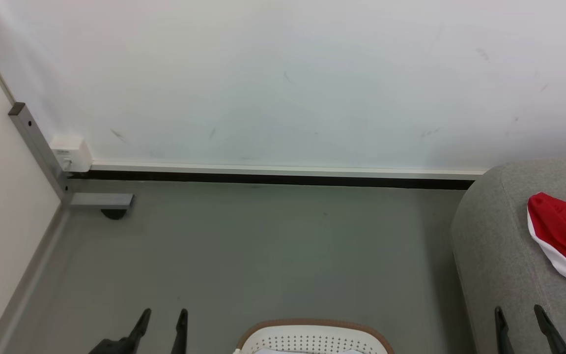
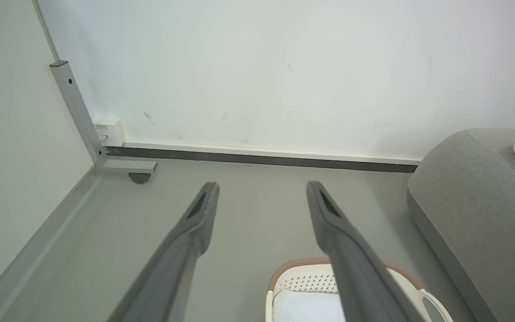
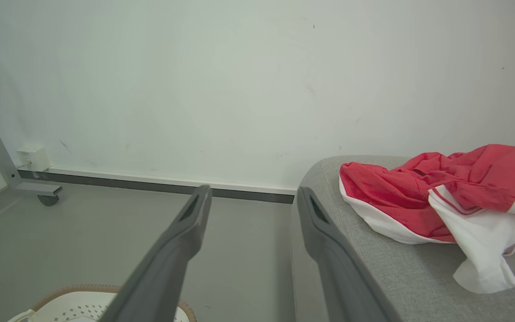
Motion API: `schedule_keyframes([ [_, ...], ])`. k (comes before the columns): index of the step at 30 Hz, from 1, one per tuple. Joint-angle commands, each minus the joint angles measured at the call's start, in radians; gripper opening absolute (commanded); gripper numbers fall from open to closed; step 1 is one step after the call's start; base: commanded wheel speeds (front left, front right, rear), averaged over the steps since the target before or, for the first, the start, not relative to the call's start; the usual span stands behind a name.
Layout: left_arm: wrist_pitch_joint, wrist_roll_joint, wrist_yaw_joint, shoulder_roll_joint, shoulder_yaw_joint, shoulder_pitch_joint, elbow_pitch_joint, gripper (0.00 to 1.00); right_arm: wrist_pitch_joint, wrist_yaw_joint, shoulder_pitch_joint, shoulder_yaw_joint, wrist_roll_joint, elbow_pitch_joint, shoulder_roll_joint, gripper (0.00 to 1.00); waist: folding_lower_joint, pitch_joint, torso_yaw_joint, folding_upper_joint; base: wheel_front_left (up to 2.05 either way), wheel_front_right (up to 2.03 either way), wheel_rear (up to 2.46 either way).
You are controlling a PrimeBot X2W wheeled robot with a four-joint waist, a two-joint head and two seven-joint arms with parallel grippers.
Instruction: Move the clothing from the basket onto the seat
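**Inspector:** Location of the clothing?

**Robot:** The clothing (image 3: 423,197) lies crumpled on the seat (image 1: 494,255), close to its rounded end. Red body uppermost, one white striped sleeve spread toward me. From the right wrist view, all of it rests on the upholstery and nothing hangs over the edge. None of it touches the basket (image 1: 312,323).

**Inspector:** Basket contents?

**Robot:** A pale cloth (image 2: 302,308) sits inside. I see no red in the part that shows. The near part of the basket is cut off at the frame edge, so I cannot certify the whole of it.

**Inspector:** State of the claws?

**Robot:** My right claw (image 1: 518,309) hangs over the front of the seat, fingers spread wide, holding nothing, well apart from the jersey. My left claw (image 1: 165,312) is over bare floor (image 1: 273,255) left of the basket, also spread wide and holding nothing.

**Inspector:** Step in hand, and how to do it properly?

**Robot:** I judge the transfer complete and the step to be verification and stand-off. Recommendations:
- Keep both claws spread and clear of the fabric, because a fingertip could snag the loose sleeve.
- Draw the right arm away from the seat, not across it.
- Leave the pale cloth alone; it is not the task item.
- Tilt the head down for a full look into the basket before signing off.
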Motion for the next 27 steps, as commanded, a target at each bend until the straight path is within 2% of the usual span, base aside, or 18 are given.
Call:
schedule_keyframes([
  [1,-0.001,0.009,-0.005,0.0,0.008,0.012,0.0,1.0,0.001,-0.002,0.012,0.003,0.001,0.004,-0.002,1.0,0.0001,0.0,-0.001,0.0,0.0,0.0,0.0],
  [17,-0.001,0.173,-0.118,-0.114,0.181,0.041,0.005,1.0,0.001,-0.002,-0.02,0.009,-0.003,0.029,-0.002,1.0,0.0001,0.0,0.005,0.0,0.0,0.0,0.0],
  [24,-0.001,0.214,-0.143,-0.146,0.231,0.049,0.001,1.0,0.001,-0.002,-0.028,0.015,-0.001,0.044,-0.002,1.0,0.0001,-0.007,0.01,0.0,0.0,0.0,0.0],
  [25,0.0,0.206,-0.142,-0.149,0.233,0.034,0.0,0.0,0.0,0.0,-0.015,0.016,0.003,0.042,0.0,0.0,0.0002,-0.007,0.01,0.0,0.0,0.0,0.0],
  [27,0.0,0.208,-0.142,-0.156,0.232,0.041,0.015,0.0,0.0,0.0,-0.005,0.017,0.003,0.058,0.003,0.0,0.0001,-0.007,0.011,0.0,0.0,0.0,0.0],
])
